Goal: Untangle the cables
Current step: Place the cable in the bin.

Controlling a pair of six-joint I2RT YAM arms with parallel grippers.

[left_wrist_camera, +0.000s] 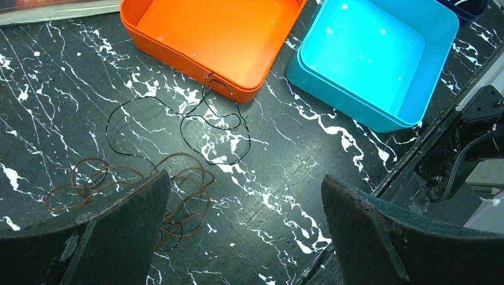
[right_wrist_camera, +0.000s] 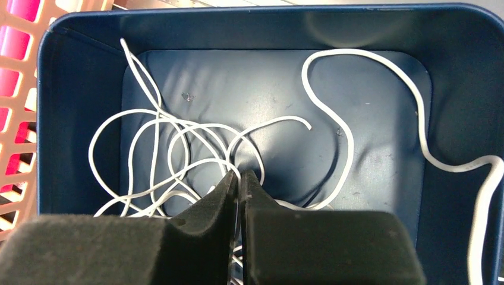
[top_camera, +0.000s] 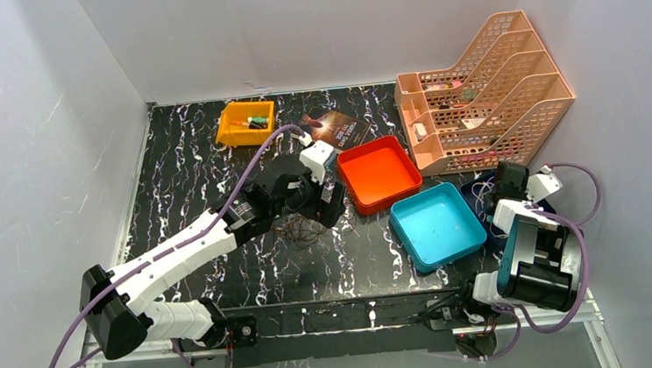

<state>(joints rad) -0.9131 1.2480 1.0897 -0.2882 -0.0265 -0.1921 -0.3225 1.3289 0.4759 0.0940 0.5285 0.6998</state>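
While white cable (right_wrist_camera: 351,145) lies in blue tray (right_wrist_camera: 71,89), we see brown cable (left_wrist_camera: 180,154), black cable (left_wrist_camera: 248,141) crossed; left pincer (left_wrist_camera: 246,190) spread wide, empty; right pincer (right_wrist_camera: 239,175) nearly closed, grip unclear.

Cables, 3: black cable (left_wrist_camera: 246,139) and brown cable (left_wrist_camera: 202,172) just ahead of the left jaws, white cable (right_wrist_camera: 350,148) at the tips of the right jaws. Bins, 4: orange bin (top_camera: 380,173) and teal bin (top_camera: 436,225) beyond the left jaws, navy bin (right_wrist_camera: 83,119) under the right jaws, yellow bin (top_camera: 231,140) far off. Also 1 rack (top_camera: 491,92) and 1 booklet (top_camera: 336,129); the bits in the yellow bin are too small to count.
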